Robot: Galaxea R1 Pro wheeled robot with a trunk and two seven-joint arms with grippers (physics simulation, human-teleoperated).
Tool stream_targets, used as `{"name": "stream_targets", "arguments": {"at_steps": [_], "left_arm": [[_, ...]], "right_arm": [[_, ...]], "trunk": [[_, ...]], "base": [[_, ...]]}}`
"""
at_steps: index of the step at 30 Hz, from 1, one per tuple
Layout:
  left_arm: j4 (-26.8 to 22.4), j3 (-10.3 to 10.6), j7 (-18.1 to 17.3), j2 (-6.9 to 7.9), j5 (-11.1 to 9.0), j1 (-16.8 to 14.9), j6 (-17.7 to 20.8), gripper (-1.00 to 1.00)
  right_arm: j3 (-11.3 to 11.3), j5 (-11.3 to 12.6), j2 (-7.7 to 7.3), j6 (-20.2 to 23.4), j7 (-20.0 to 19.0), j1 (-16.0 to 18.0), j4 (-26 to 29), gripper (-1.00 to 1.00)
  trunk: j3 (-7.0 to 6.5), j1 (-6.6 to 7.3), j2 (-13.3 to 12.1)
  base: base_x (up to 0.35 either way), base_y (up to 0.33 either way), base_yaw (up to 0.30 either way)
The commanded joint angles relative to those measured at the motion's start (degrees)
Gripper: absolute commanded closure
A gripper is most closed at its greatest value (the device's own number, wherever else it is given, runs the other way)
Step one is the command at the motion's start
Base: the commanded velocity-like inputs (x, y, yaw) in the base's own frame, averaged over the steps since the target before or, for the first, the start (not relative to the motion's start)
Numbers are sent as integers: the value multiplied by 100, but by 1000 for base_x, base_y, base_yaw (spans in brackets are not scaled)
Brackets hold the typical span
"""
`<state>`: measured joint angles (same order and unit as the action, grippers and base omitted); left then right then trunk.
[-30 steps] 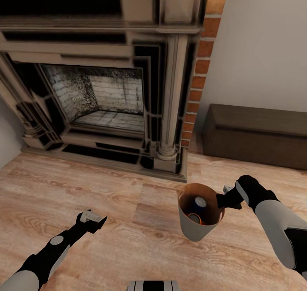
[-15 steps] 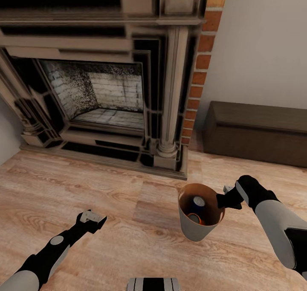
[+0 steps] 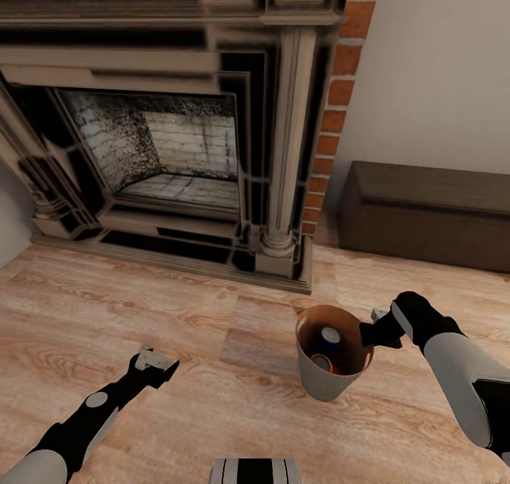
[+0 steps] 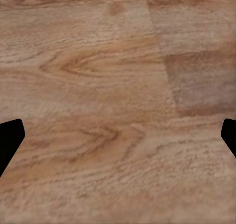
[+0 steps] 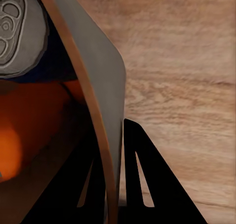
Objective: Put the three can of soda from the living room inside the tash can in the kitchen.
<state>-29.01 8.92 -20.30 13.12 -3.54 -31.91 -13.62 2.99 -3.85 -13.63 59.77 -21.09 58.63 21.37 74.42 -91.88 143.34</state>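
Your view is still on the fireplace (image 3: 177,158); right pincer (image 3: 368,334) stays clamped on the tash can (image 3: 333,381), left pincer (image 3: 157,362) wide, so you're carrying it kitchenward

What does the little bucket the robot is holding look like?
The trash can is a small round bucket, narrower at the bottom, pale grey outside and coppery brown inside. It hangs slightly tilted above the wood floor, near the fireplace. The right end effector pinches its rim, one finger inside and one outside. Soda cans lie inside, blue and orange with silvery tops.
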Motion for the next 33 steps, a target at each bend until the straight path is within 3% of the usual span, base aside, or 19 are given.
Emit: {"name": "stream_targets", "arguments": {"at_steps": [1,5,13,24,29,33], "left_arm": [[0,-1,0,-1,-3,0,0,-100],[0,-3,0,-8,-5,0,0,-100],[0,-2,0,-11,14,0,0,-100],[0,-4,0,-11,-5,0,0,-100],[0,-4,0,-11,-6,0,0,-100],[0,-5,0,-11,-7,0,0,-100]], "right_arm": [[20,147,0,23,-45,1,-1,100],[20,147,0,23,-45,0,-1,100],[26,147,-2,23,-45,2,0,100],[21,141,-1,23,-34,0,-1,100],[18,139,-5,23,-32,-1,-1,100],[18,139,-1,23,-32,-1,-1,100]], "trunk": [[0,1,0],[0,1,0],[177,-20,11],[177,-20,11],[288,-33,18],[288,-33,18]], "base": [[0,0,0],[0,0,0],[0,0,0],[0,0,0],[0,0,0],[0,0,0]]}}
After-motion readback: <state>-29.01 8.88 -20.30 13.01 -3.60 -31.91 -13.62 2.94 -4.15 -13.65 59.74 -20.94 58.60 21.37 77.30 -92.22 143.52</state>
